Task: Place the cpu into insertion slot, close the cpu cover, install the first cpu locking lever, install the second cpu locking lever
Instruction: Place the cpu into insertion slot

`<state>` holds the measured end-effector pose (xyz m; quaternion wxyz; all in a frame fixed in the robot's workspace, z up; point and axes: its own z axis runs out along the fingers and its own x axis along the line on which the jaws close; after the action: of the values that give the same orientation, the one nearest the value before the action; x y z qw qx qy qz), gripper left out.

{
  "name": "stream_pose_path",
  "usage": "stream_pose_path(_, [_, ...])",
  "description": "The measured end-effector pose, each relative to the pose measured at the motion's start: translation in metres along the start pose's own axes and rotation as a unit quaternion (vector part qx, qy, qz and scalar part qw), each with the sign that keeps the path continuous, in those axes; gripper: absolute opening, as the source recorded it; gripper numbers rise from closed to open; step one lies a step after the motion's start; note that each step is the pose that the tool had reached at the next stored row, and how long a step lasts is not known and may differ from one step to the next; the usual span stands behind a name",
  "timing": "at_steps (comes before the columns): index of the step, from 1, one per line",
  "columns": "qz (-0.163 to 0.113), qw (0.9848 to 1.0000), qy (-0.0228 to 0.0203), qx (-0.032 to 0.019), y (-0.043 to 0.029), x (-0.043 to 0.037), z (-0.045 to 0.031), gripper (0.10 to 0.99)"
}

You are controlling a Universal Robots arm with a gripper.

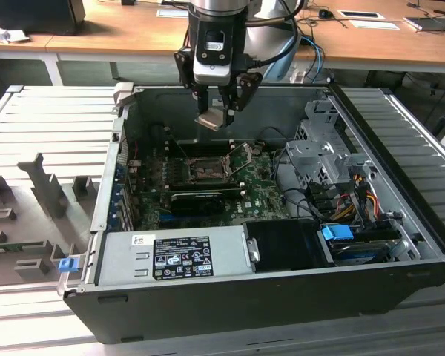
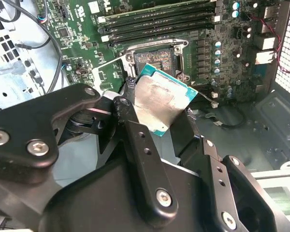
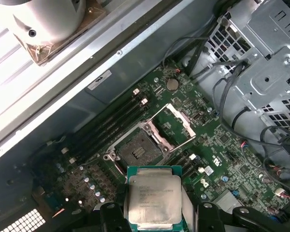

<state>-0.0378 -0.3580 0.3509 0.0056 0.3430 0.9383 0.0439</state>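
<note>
The cpu (image 3: pixel 153 198) hangs over the open insertion slot (image 3: pixel 137 147) — not yet seated.
The hand (image 1: pixel 216 113) is clenched on the chip's edges, above the slot and apart from it; the cpu cover (image 3: pixel 183 119) stands flipped up beside it. The chip looks tilted, so it likely wants levelling and squaring to the slot — then straight down, no sliding. The computer case (image 1: pixel 245 304) lies open on a ribbed grey platform (image 1: pixel 44 119), with a wooden desk (image 1: pixel 96 33) behind.

ribbed grey metal bench (image 1: pixel 52 126), open black computer case (image 1: pixel 245 304) lying on it, grey fixtures (image 1: pixel 48 189) beside it
</note>
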Motion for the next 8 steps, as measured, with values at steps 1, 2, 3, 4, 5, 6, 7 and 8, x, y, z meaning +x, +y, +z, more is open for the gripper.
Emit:
stream_pose_path(1, [0.004, 1.0, -0.0004, -0.0001, 0.0, 0.0, 0.0001, 0.529])
stream_pose_path(2, [0.008, 1.0, -0.0007, -0.0001, 0.0, 0.0, 0.0002, 0.529])
stream_pose_path(3, [0.012, 0.9999, -0.001, -0.0002, 0.0, 0.0, 0.0003, 0.529])
stream_pose_path(4, [0.015, 0.9999, -0.0013, -0.0003, 0.0, 0.0, 0.0004, 0.529])
stream_pose_path(5, [0.017, 0.9998, -0.0015, -0.0003, 0.0, 0.0, 0.0004, 0.529])
stream_pose_path(6, [0.019, 0.9998, -0.0017, -0.0004, 0.0, 0.0, 0.0005, 0.529])
stream_pose_path(7, [0.022, 0.9997, -0.0019, -0.0004, 0.0, 0.0, 0.0005, 0.529])
stream_pose_path(8, [0.026, 0.9997, -0.0022, -0.0005, 0.0, 0.0, 0.0006, 0.529])
